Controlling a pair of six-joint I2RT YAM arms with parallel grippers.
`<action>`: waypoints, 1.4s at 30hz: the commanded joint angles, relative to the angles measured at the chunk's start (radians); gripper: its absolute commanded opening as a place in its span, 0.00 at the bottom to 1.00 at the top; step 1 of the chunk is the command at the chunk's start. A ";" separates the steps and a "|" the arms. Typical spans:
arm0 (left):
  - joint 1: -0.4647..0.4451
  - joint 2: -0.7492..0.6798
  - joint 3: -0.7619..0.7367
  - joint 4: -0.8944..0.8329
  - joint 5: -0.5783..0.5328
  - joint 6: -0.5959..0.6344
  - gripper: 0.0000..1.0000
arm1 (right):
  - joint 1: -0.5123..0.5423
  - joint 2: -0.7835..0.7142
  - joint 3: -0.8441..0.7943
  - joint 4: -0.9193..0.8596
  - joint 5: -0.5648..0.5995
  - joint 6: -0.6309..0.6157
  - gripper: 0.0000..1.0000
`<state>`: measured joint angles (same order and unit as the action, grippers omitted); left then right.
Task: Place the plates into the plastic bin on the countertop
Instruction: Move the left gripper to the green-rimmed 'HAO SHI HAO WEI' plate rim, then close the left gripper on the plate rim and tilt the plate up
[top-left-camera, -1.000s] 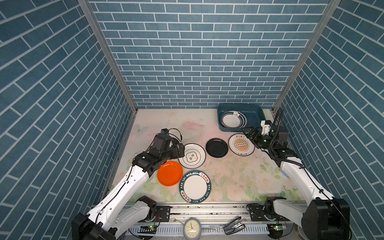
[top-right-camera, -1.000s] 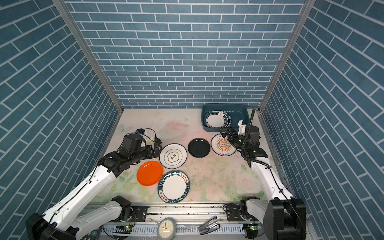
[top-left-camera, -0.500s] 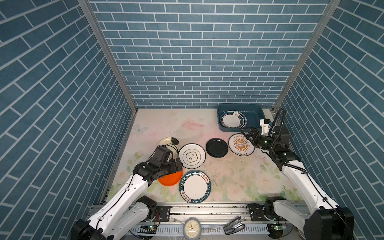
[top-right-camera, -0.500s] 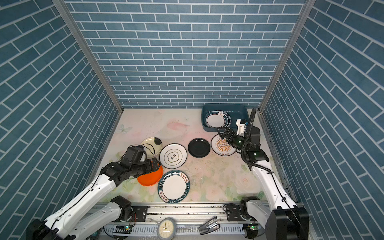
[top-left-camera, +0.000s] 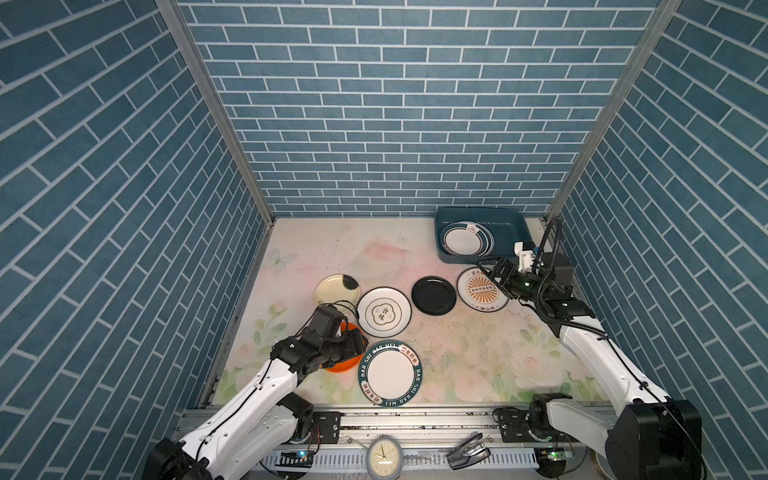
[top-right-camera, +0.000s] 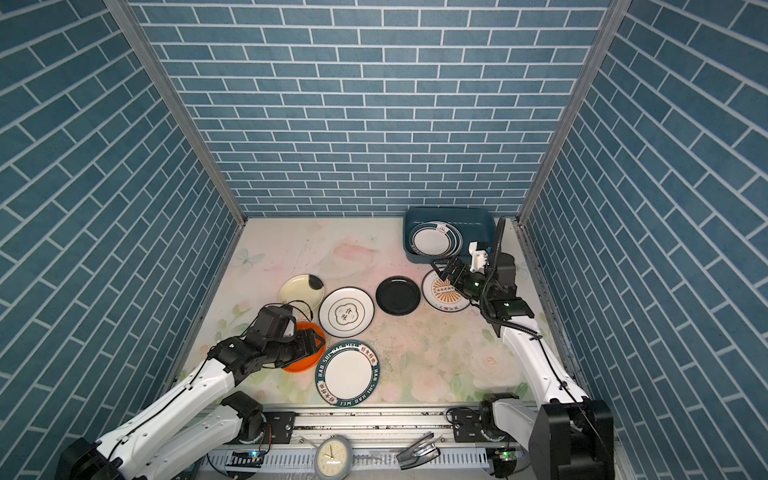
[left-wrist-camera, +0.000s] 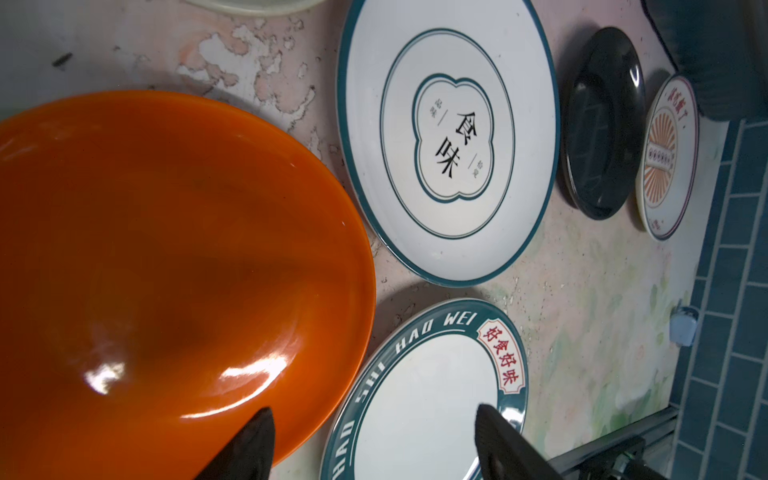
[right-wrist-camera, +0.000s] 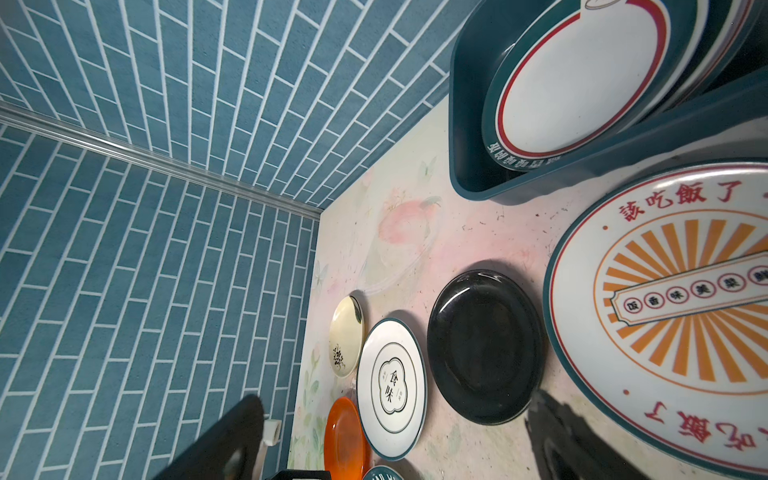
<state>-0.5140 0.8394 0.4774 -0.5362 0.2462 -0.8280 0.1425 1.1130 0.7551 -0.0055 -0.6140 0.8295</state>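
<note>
At the near left of the desk (top-left-camera: 478, 353), left claw (left-wrist-camera: 372, 411): jaws apart, gripping nothing, one finger over the orange plate (left-wrist-camera: 166, 249), the other over the teal-lettered plate (left-wrist-camera: 415, 395) just beside it. We judge the orange plate stiff, light, glossy and slippery, and breakable if dropped; we would pinch its raised rim, not the smooth well. Further out, flat on the desk: emblem plate (top-left-camera: 384, 311), cream plate (top-left-camera: 336, 289), black plate (top-left-camera: 433, 295), sunburst plate (top-left-camera: 482, 289). Right claw (top-left-camera: 494, 274): wide open, empty, hovering at the sunburst plate's edge. Plastic bin (top-left-camera: 511, 224): far right corner, several plates (top-left-camera: 465, 238) stacked inside.
</note>
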 joint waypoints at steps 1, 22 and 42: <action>-0.040 0.019 -0.009 0.029 -0.004 -0.014 0.73 | 0.004 0.011 0.040 -0.040 0.004 -0.047 0.99; -0.141 0.033 -0.042 -0.033 -0.039 -0.069 0.62 | 0.006 -0.018 0.064 -0.140 0.066 -0.103 0.98; -0.204 0.105 -0.028 -0.004 -0.052 -0.098 0.56 | 0.004 -0.001 0.076 -0.149 0.086 -0.109 0.98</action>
<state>-0.7113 0.9310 0.4423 -0.5503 0.2054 -0.9222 0.1432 1.1145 0.7918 -0.1493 -0.5446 0.7528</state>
